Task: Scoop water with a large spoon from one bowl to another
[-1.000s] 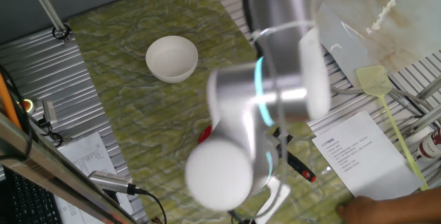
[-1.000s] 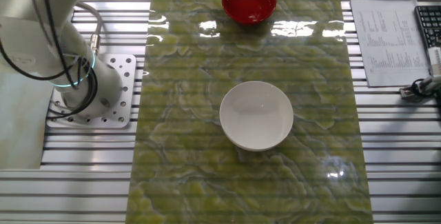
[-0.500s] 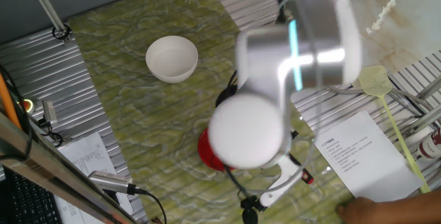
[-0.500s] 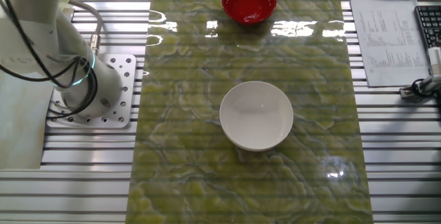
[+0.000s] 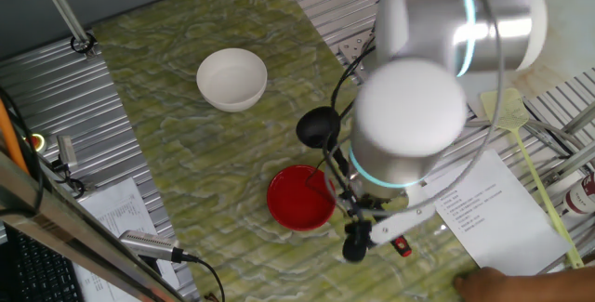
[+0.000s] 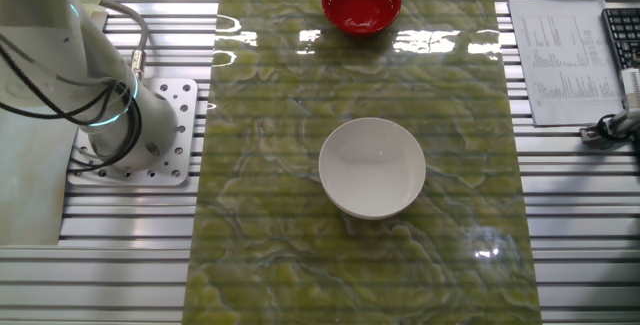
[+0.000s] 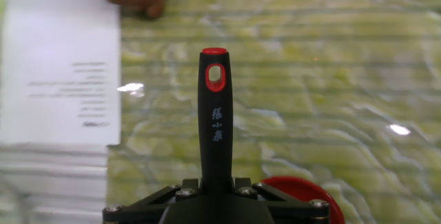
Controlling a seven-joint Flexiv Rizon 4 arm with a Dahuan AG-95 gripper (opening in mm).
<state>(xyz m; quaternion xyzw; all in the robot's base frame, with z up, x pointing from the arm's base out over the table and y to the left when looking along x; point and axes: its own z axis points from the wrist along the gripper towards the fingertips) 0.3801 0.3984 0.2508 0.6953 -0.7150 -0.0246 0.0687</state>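
Gripping the large spoon [image 7: 214, 124] by its thin black handle, I am holding it lifted off the green marbled table [image 5: 177, 125]. In the hand view the handle is running straight up the middle of the picture from between my fingers, and its red-ringed tip is pointing away from me over the tabletop. My gripper [image 7: 213, 195] is closed on the handle just above the bottom edge of that picture, with the clamp hardware showing on both sides of it.

In one fixed view the ladle's round black scoop is hanging in the air above the table, just beside the red bowl [image 5: 300, 197] and between it and the white bowl [image 5: 231, 78]. Most of the handle is hidden there behind my arm; I think the small red spot near my wrist is its tip, but the view is too cluttered to be sure.

The red bowl is sitting on the table below and beside my hand, and its rim is peeking in at the lower right of the hand view. The white bowl is standing well apart from it, nearer the middle of the table. A printed paper sheet [image 5: 483, 204] is lying off the table's edge beside my arm, and a yellow fly swatter [image 5: 521, 139] is resting on the ribbed metal next to it.
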